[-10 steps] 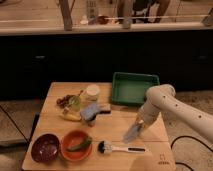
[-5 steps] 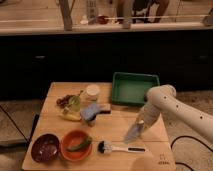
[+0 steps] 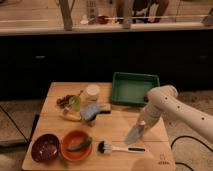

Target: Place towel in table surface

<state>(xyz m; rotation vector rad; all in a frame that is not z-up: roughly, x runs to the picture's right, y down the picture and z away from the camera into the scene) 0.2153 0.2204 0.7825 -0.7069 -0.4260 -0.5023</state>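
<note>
— Towel where?
— Blue-grey towel (image 3: 91, 112) is right of mid surface (image 3: 120, 125), at pincer.
— Pincer?
— Pincer (image 3: 135, 134) low over surface, right at towel, near brush (image 3: 114, 147). Clenched or released: can't tell.

1. A light wooden table (image 3: 116, 126) stands in the middle of the room.
2. Directly behind the table runs a long, low, dark wall (image 3: 75, 60).
3. Along the top of that wall lies a pale ledge (image 3: 45, 29).
4. Above the ledge stand grey upright posts (image 3: 66, 14) with panes between them.
5. A pale, speckled floor (image 3: 15, 106) spreads to both sides of the table.
6. A black cable (image 3: 181, 140) lies on the floor just right of the table.
7. The light is dim and warm.
</note>
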